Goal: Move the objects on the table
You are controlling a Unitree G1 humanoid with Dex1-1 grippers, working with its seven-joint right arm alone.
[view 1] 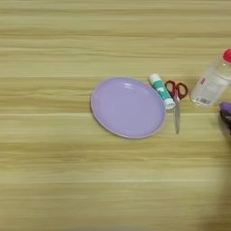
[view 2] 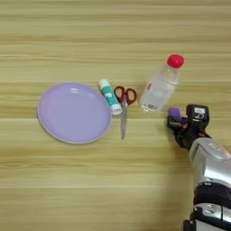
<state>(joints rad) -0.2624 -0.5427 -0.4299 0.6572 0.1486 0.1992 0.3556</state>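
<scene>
Though pincer [view 2: 177,122] grip unclear: white tube [view 2: 110,96] w/ teal label (lying flat), small purple block [view 2: 175,115].

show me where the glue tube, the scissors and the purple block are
white tube with teal label [view 2: 110,96]: right eye view, on its teal label.
scissors [view 2: 123,121]: right eye view, on the closed blades.
purple block [view 2: 175,115]: right eye view, on its top, at the gripper.

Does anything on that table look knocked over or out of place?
Nothing is spilled or broken. The clear bottle lies tipped on its side, as does the white tube beside the scissors. The purple plate sits empty.
</scene>
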